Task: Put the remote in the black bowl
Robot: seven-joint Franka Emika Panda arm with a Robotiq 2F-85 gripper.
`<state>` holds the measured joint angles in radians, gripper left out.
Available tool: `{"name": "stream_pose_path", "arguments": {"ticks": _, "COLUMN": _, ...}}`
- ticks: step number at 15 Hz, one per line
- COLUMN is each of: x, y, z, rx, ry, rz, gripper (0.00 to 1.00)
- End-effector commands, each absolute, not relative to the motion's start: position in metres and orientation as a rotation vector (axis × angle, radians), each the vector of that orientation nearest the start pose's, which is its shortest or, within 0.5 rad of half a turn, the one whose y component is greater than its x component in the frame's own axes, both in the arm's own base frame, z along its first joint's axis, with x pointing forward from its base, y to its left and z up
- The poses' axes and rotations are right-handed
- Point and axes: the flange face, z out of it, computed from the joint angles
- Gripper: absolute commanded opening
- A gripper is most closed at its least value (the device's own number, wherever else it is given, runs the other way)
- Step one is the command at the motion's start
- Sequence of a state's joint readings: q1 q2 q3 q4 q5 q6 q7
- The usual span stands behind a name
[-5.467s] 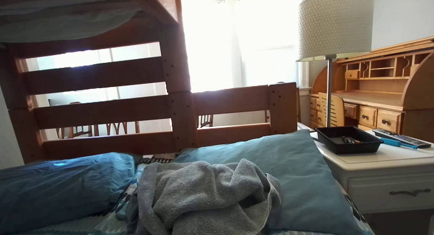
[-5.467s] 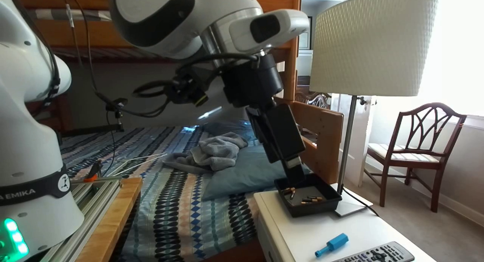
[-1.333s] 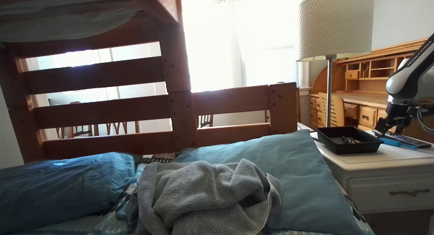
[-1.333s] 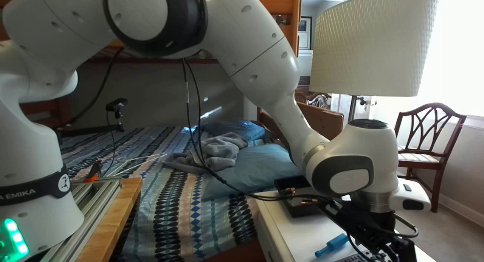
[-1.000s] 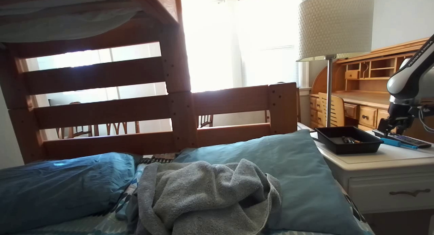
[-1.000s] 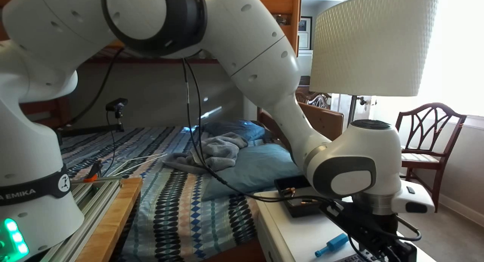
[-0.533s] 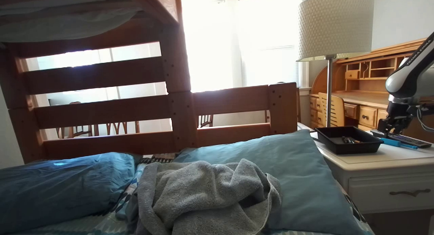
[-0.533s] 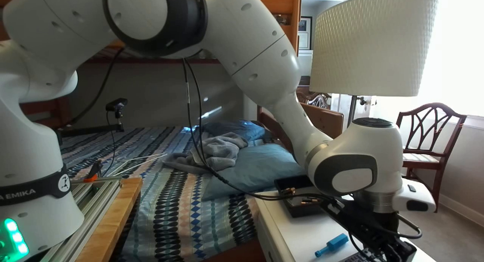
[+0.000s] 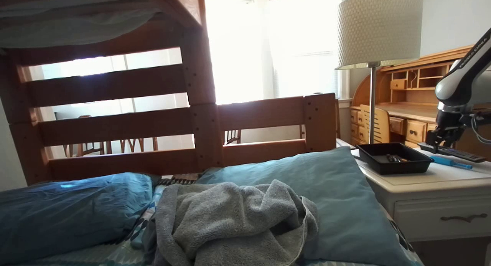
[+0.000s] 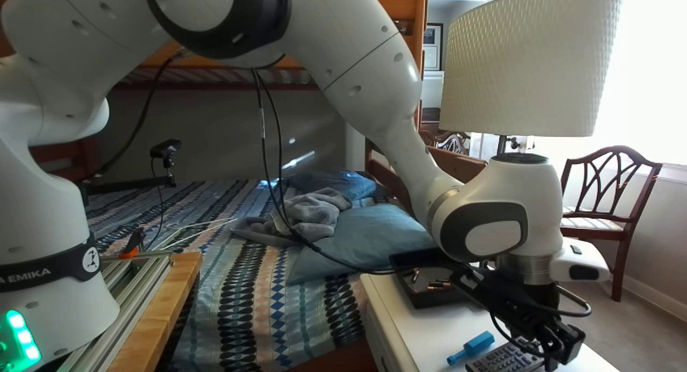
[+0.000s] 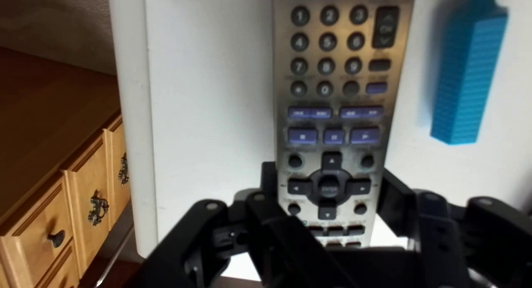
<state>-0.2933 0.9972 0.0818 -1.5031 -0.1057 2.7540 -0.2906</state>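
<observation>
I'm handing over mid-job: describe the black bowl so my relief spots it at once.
Find the tall, pale-shaded lamp. Follow its metal pole down to the white nightstand, where the black bowl sits. Unlike the blue tool and button-covered remote nearby, it is an open, low-sided tray with small copper-and-black cylinders inside.

A blue object [image 10: 473,346] lies on the white nightstand [image 10: 421,329].
</observation>
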Motion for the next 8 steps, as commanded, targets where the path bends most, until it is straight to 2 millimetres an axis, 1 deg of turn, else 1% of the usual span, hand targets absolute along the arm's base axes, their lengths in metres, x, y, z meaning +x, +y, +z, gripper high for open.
{"name": "stream_pose_path", "arguments": {"ticks": 1, "x": 0.677, "y": -0.130, "z": 0.132, "rx": -3.162, "ry": -0.291, "rz": -0.416, "gripper": 0.32}}
{"name": "stream_pose_path", "arguments": {"ticks": 4, "x": 0.661, "y": -0.103, "z": 0.151, "rx": -3.144, "ry": -0.381, "rz": -0.460, "gripper": 0.32}}
{"name": "stream_pose_path", "arguments": {"ticks": 6, "x": 0.655, "y": -0.084, "z": 0.161, "rx": -3.125, "ry": -0.450, "rz": -0.498, "gripper": 0.32}}
{"name": "stream_pose_path", "arguments": {"ticks": 8, "x": 0.647, "y": -0.066, "z": 0.169, "rx": -3.105, "ry": -0.524, "rz": -0.525, "gripper": 0.32}}
